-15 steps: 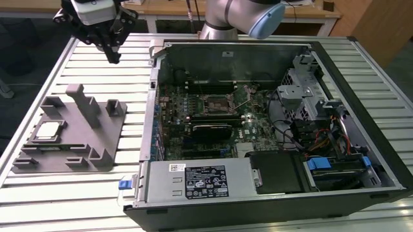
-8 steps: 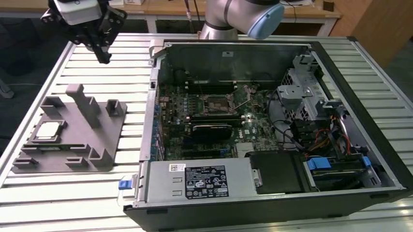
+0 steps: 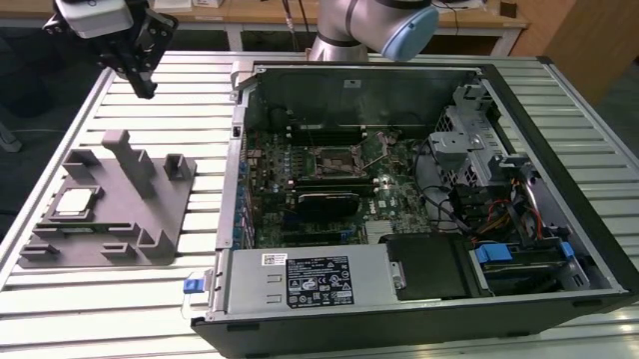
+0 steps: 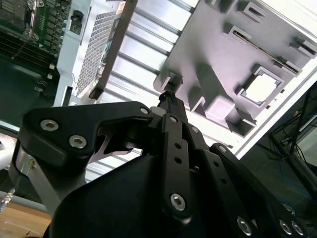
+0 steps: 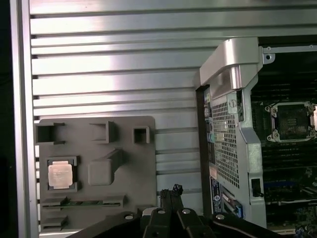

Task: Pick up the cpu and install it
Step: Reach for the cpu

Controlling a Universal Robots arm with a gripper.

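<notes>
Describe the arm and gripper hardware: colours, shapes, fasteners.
The arm is silver-grey tubing with a rounded pale-blue joint cap. The gripper has a light grey body and black linkage fingers that taper to narrow tips. In the second wrist view, the black links carry silver round-head screws.

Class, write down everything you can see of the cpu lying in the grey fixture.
The cpu is a small flat square chip with a silvery metal top and a paler rim. It lies flat, top up, in a square recess of the grey fixture on the slatted table, to the exterior view's left of the open computer case. Only the fixture touches it; the gripper hangs apart from it.
</notes>
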